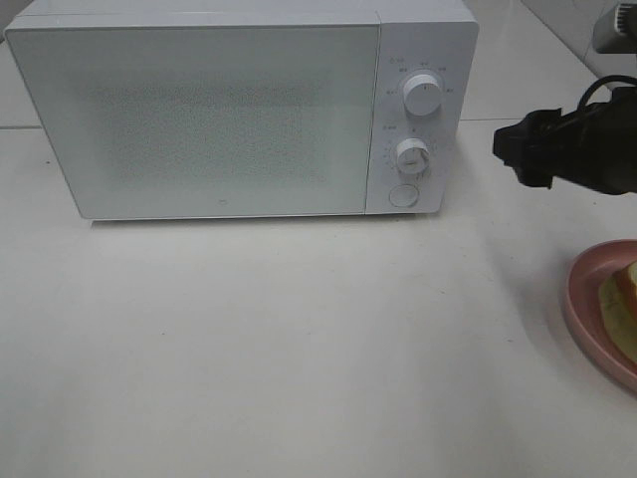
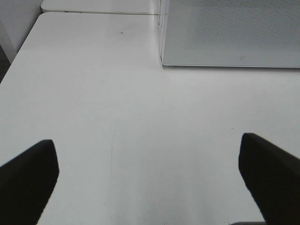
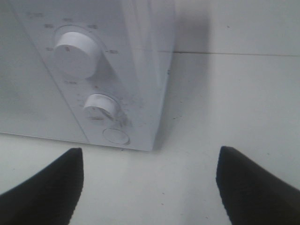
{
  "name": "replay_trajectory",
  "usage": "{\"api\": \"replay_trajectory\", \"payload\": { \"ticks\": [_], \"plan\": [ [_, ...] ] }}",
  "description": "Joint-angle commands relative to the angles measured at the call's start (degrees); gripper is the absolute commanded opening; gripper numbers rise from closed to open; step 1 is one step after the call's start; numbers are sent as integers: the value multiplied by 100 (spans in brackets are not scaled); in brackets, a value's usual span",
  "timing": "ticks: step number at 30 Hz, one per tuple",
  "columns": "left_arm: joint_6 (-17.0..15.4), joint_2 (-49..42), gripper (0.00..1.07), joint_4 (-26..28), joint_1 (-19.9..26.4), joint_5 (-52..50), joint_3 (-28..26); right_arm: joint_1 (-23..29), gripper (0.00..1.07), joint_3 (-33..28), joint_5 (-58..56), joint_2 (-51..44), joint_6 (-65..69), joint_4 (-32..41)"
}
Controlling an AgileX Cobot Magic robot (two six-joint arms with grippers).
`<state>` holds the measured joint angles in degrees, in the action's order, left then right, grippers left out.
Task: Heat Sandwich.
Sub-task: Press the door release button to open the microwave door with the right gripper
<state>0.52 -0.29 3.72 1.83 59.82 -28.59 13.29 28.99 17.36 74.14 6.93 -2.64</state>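
Smooth, white, plastic-looking casing on the microwave (image 1: 239, 110); door (image 2: 229, 33) finely speckled and faintly glossy. Smooth white plastic on upper knob (image 1: 422, 98) and lower knob (image 1: 411, 156). Beneath the microwave, matt, smooth white surface (image 1: 299, 349). Right of it, glossy pink plate (image 1: 580, 299) and matt black fingers (image 3: 42, 192) of the right hand (image 3: 150, 154).

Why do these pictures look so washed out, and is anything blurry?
Exterior high: flat bright light bleaches the microwave and table; the sandwich is cropped at the edge. Right wrist: the upper knob is soft, with shadow beside the microwave. Left wrist: the left gripper shows as two blurred black shapes.
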Motion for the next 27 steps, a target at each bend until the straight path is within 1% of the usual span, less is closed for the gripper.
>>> {"api": "replay_trajectory", "payload": {
  "ticks": [1,3,4,5,6,7,8,9,10,11,14,15,17,18,20,21,24,27],
  "plan": [
    [0,-143,99,17,17,-57,23,223,75,-115,476,92,-338,304],
    [0,-143,99,17,17,-57,23,372,75,-235,705,166,-607,630],
    [0,-143,99,17,17,-57,23,533,75,-401,1100,229,-974,1060],
    [0,-143,99,17,17,-57,23,602,75,-476,1278,252,-1186,1249],
    [0,-143,99,17,17,-57,23,602,75,-476,1278,252,-1186,1249],
    [0,-143,99,17,17,-57,23,693,75,-573,1513,292,-1398,1484],
    [0,-143,99,17,17,-57,23,917,75,-728,2028,390,-1759,1931],
    [0,-143,99,17,17,-57,23,1037,75,-814,2286,441,-1942,2166],
    [0,-143,99,17,17,-57,23,1134,75,-882,2481,504,-2063,2395],
    [0,-143,99,17,17,-57,23,1134,75,-882,2481,504,-2063,2395],
    [0,-143,99,17,17,-57,23,1627,75,-1014,3191,745,-2343,3111],
    [0,-143,99,17,17,-57,23,1627,75,-1014,3191,745,-2343,3111],
    [0,-143,99,17,17,-57,23,1868,75,-1014,3415,865,-2378,3421],
    [0,-143,99,17,17,-57,23,2086,75,-1014,3696,1008,-2378,3713],
    [0,-143,99,17,17,-57,23,2292,75,-1014,3919,1134,-2378,3976],
    [0,-143,99,17,17,-57,23,2292,75,-1014,3919,1134,-2378,3976],
    [0,-143,99,17,17,-57,23,2710,75,-1014,4309,1455,-2378,4561],
    [0,-143,99,17,17,-57,23,2905,75,-1008,4492,1616,-2378,4784]
  ]
}}
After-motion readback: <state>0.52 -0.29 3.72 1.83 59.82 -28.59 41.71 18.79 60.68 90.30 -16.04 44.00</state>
